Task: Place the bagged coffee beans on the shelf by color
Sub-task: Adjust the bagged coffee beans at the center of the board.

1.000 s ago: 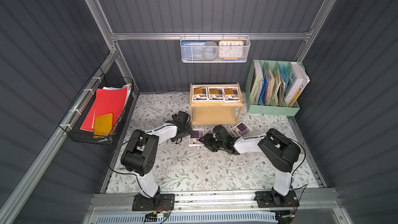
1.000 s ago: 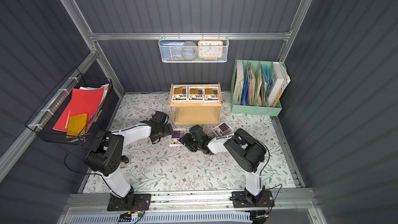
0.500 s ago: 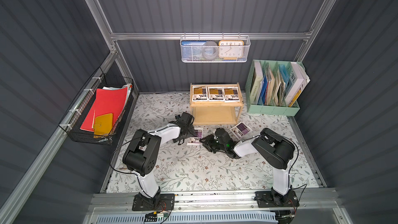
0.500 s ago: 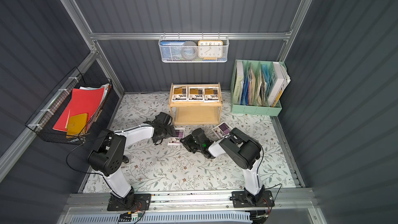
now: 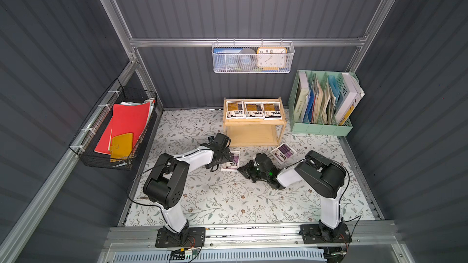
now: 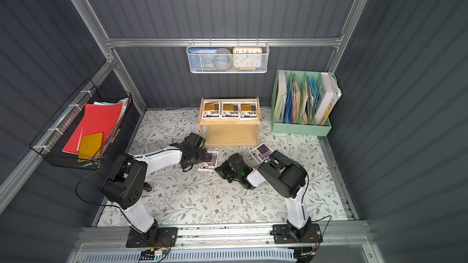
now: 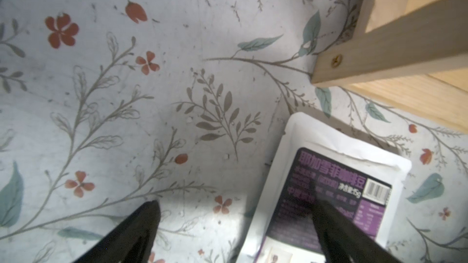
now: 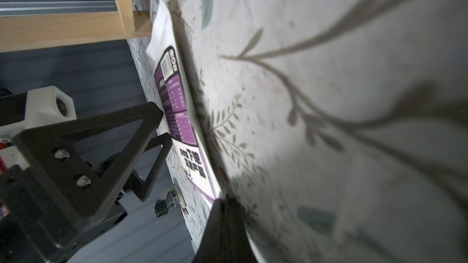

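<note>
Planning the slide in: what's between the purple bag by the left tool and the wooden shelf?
Nothing but a strip of bare floral mat; the left wrist view shows it between the purple bag and the shelf foot.

A robot test cell dressed as an office corner is shown. Ribbed grey wall panels (image 5: 240, 3) are carried on an aluminium frame (image 5: 248, 42). A left arm (image 5: 197, 158) and a right arm (image 5: 326, 178) are bolted to a front rail (image 5: 253, 231). Office use is suggested by a mint-green file organizer (image 5: 321, 129), a clock (image 5: 271, 57) in a white mesh basket (image 5: 228, 64), a red folder (image 5: 129, 120) in a black wire basket (image 5: 106, 160), a wooden shelf (image 5: 254, 122) and a floral table covering (image 5: 228, 198).
</note>
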